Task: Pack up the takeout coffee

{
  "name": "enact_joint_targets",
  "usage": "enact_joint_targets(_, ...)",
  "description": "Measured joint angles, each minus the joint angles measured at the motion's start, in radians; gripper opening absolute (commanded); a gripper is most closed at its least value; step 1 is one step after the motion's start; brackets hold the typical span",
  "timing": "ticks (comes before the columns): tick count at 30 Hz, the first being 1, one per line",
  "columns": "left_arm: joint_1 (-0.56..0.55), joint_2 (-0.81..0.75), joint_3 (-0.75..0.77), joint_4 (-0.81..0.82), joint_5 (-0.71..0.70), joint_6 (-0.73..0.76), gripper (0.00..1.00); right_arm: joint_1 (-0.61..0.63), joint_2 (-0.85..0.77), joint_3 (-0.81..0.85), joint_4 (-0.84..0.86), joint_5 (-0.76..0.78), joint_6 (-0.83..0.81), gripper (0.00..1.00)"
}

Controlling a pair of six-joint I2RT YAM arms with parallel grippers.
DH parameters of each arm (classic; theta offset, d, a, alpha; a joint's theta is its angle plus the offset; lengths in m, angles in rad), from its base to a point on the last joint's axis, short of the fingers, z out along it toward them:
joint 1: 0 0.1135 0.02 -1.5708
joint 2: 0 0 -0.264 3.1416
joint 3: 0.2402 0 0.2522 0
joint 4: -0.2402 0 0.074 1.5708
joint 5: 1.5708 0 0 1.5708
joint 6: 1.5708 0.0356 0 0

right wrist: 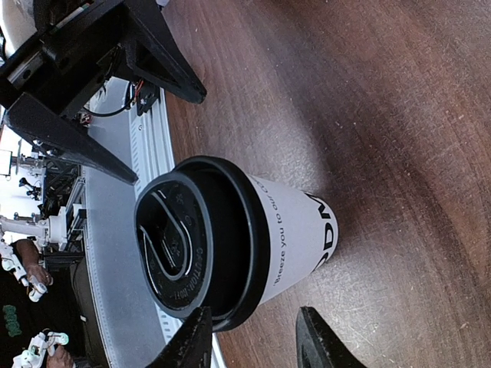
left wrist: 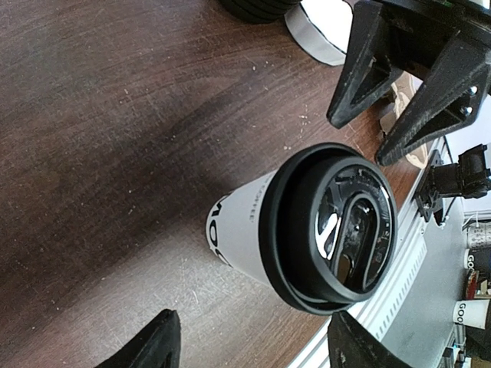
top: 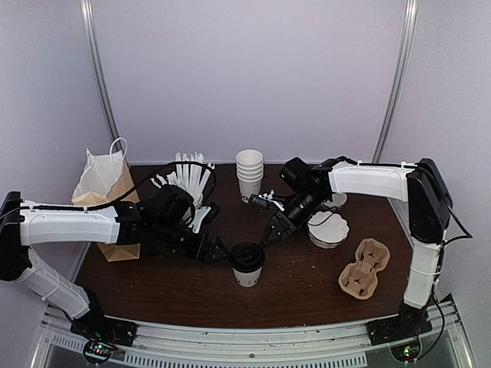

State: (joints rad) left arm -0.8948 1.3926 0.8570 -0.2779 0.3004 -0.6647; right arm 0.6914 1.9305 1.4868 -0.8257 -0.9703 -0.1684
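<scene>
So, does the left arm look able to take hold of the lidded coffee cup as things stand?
Probably yes: the left gripper sits open just beside the coffee cup, with only bare table between. The right gripper, open on the cup's other side, is close but not blocking.

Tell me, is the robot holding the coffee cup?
Nothing is held. The left gripper and right gripper are both open beside the coffee cup, neither closed on it.

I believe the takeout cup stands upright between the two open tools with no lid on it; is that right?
Not quite: the black lid is fitted on the cup, as the left wrist view shows. The rest is right.
</scene>
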Motion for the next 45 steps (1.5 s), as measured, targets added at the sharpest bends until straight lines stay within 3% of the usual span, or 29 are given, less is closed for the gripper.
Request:
enact_joint_targets(13, 0.0, 0.05, -0.017, 0.049, 0.017, -0.014, 0.67, 0.0, 0.0, -0.002, 0.0, 0.0, -0.003, 0.34)
enact_joint_targets(25, 0.004, 0.078, -0.016, 0.085, 0.029, -0.015, 0.66, -0.003, 0.0, -0.024, -0.01, 0.002, -0.024, 0.34)
enact_joint_targets(32, 0.005, 0.103, 0.024, 0.036, 0.029, -0.014, 0.6, 0.002, 0.006, -0.023, -0.027, 0.026, -0.049, 0.31)
enact_joint_targets(45, 0.004, 0.112, 0.049, 0.0, 0.026, 0.015, 0.61, 0.028, 0.027, 0.048, -0.108, 0.112, -0.06, 0.29)
